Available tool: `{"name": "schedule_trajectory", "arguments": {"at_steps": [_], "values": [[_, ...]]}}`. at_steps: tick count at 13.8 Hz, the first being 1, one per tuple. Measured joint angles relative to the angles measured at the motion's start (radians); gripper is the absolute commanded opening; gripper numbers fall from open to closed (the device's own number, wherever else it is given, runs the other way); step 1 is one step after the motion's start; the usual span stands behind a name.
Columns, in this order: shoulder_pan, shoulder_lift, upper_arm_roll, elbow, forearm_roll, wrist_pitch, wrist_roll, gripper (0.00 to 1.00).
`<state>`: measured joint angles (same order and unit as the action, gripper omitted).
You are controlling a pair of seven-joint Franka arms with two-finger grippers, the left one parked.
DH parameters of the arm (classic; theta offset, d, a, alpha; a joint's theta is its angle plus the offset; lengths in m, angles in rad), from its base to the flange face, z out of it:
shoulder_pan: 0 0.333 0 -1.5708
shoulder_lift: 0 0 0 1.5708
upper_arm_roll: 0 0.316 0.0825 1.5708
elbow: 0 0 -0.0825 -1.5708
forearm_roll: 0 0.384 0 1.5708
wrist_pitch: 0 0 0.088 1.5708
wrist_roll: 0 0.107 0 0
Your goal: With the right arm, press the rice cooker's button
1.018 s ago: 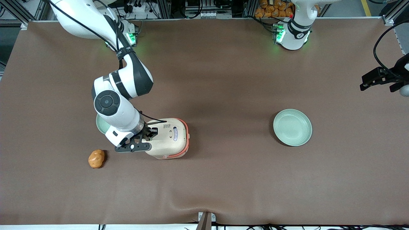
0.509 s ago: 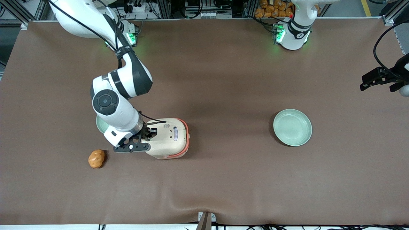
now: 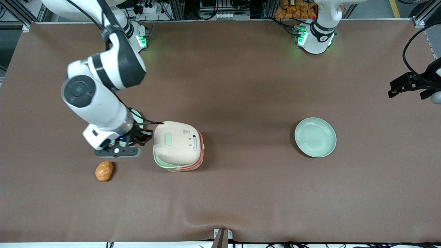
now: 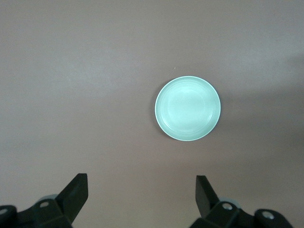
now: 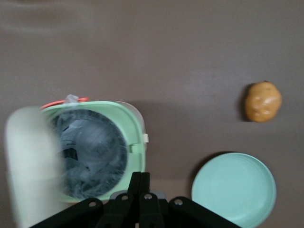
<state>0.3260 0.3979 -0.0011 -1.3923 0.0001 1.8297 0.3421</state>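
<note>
Front view: a brown desk (image 3: 241, 86) carries everything. The right arm (image 3: 100, 103) reaches down over its own end of the desk. The rice cooker (image 3: 177, 144) stands just beside the wrist, toward the desk's middle and well apart from the plate (image 3: 315, 137) toward the parked arm's end. A second plate (image 3: 137, 115) lies mostly hidden under the arm. An orange lump (image 3: 104, 171) sits nearer the camera than the wrist. The pincer (image 3: 143, 135) hangs close beside the cooker without touching it.

Right wrist view: the pincer (image 5: 140, 178) has its fingers drawn together and holds nothing. The cooker's cream lid (image 5: 31, 166) is raised and blurred. The green rim (image 5: 135, 128) and silvery pot (image 5: 90, 152) lie open to view, so the latch has probably released already.

Handling, as judged: the cooker is a stiff plastic shell, small and likely light. It may slide or tip on the smooth cloth under a sideways push. The hinged lid is springy. It needs no grasp; contact belongs on the small green button on top of the lid. Press it with the joined fingertips, and direct the force down toward the base.
</note>
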Motion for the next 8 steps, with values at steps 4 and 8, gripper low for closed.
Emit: {"name": "schedule_trajectory", "arguments": {"at_steps": [4,8], "values": [[-0.095,-0.083,-0.003,0.034,-0.002,-0.135,-0.019,0.76],[-0.204,-0.172,-0.008,0.037,-0.005,-0.252,-0.165,1.0]]}}
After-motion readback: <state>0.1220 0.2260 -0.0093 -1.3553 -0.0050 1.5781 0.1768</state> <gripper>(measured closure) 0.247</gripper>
